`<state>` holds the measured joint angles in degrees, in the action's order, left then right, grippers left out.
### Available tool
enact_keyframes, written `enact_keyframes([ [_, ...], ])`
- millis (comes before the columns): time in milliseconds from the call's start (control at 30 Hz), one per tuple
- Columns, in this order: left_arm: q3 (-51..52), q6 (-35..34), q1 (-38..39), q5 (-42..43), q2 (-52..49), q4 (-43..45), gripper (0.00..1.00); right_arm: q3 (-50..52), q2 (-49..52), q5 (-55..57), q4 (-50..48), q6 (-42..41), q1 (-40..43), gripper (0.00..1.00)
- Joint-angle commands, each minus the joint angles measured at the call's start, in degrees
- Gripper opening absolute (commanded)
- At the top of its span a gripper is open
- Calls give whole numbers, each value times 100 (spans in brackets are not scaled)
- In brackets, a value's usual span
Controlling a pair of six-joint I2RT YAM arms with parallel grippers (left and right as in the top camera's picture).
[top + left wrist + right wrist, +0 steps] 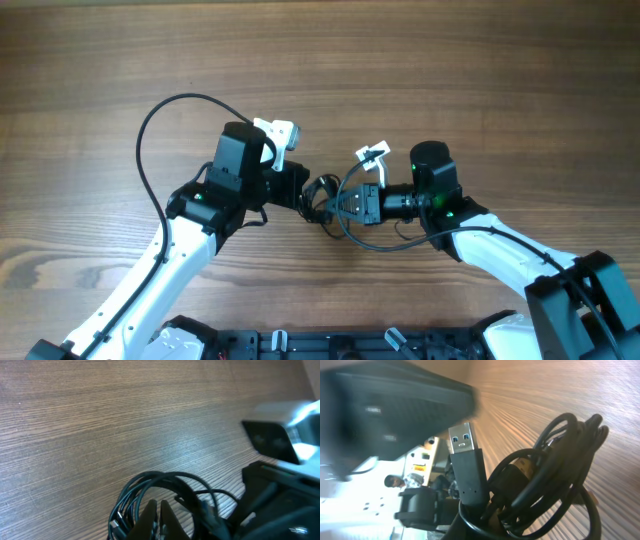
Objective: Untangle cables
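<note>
The cables [322, 193] are a small knotted bundle of thin black cord held above the wooden table, right between my two grippers. In the left wrist view the cables [150, 481] loop around my left gripper [158, 506]. Its fingers are pressed together inside the coil, seemingly pinching a strand low down. From the overhead camera the left gripper [308, 192] meets the bundle from the left and the right gripper [338, 205] from the right. The right wrist view shows a USB plug [465, 460] standing up beside the cables [555, 465]. My right gripper [480, 529] is shut on the cord below that plug.
The left arm's own thick black wire [150, 130] arcs out over the table on the left. The right arm's camera housing [280, 435] fills the right side of the left wrist view. The robot base [320, 346] runs along the table's near edge.
</note>
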<state>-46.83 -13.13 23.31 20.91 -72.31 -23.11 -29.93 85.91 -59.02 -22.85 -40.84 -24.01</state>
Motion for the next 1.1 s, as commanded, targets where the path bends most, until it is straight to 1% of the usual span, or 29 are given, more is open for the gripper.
enact_keyframes([
  [0,-11,98,15,-199,-24,-48,52,-37,-35,243,2,42,9,4],
  [33,-11,98,15,-415,-24,-149,72,-37,-35,190,-118,48,9,4],
  [67,-11,101,15,-610,-24,-254,88,-37,-35,13,-306,138,9,4],
  [100,-11,164,15,-756,-24,-372,94,-37,-35,-269,-560,315,9,4],
  [167,-11,533,9,-739,-24,-590,100,-37,-35,-732,-1115,638,9,4],
  [233,-11,595,-2,-721,-24,-636,100,-37,-35,-903,-1327,643,9,4],
  [333,-11,699,-37,-555,-24,-612,100,-37,-35,-1635,-1823,789,11,4],
  [367,-11,883,-125,-243,-24,-605,96,-37,-35,-1794,-1945,782,11,4],
  [400,-11,1209,-221,238,-26,-614,84,-37,-35,-1974,-2098,774,11,4],
  [433,-11,1460,-304,667,-50,-629,74,-37,-35,-2129,-2245,763,9,4],
  [467,-11,1615,-363,933,-92,-632,63,-37,-35,-2238,-2334,763,9,4],
  [533,-11,1661,-428,1095,-197,-608,40,-37,-35,-2321,-2389,765,11,4],
  [567,-11,1661,-457,1099,-271,-584,17,-37,-28,-2297,-2378,778,11,4],
  [600,-11,1659,-470,1099,-293,-581,4,-37,-9,-2120,-2317,787,11,4],
  [667,-11,1589,-485,1108,-280,-560,4,-37,2,-1381,-1773,782,9,4],
  [700,-11,1255,-511,1099,-269,-398,4,-37,2,-398,-949,765,9,4],
  [733,-11,1075,-538,1099,-264,-308,4,-37,2,-76,-647,763,9,4],
  [800,-11,479,-675,1099,-258,2,4,-37,2,466,-63,691,9,4],
  [833,-11,111,-756,1099,-258,197,4,-37,2,776,188,533,9,4],
  [900,-11,-398,-914,1097,-258,472,4,-37,2,1694,761,50,9,4],
  [967,-11,-557,-1069,1067,-258,511,4,-37,2,2621,1375,-503,9,4],
  [1033,-11,-612,-1255,990,-258,422,4,-37,2,3143,1799,-874,9,4],
  [1067,-11,-796,-1338,848,-258,358,4,-37,2,3226,1899,-914,9,5],
])
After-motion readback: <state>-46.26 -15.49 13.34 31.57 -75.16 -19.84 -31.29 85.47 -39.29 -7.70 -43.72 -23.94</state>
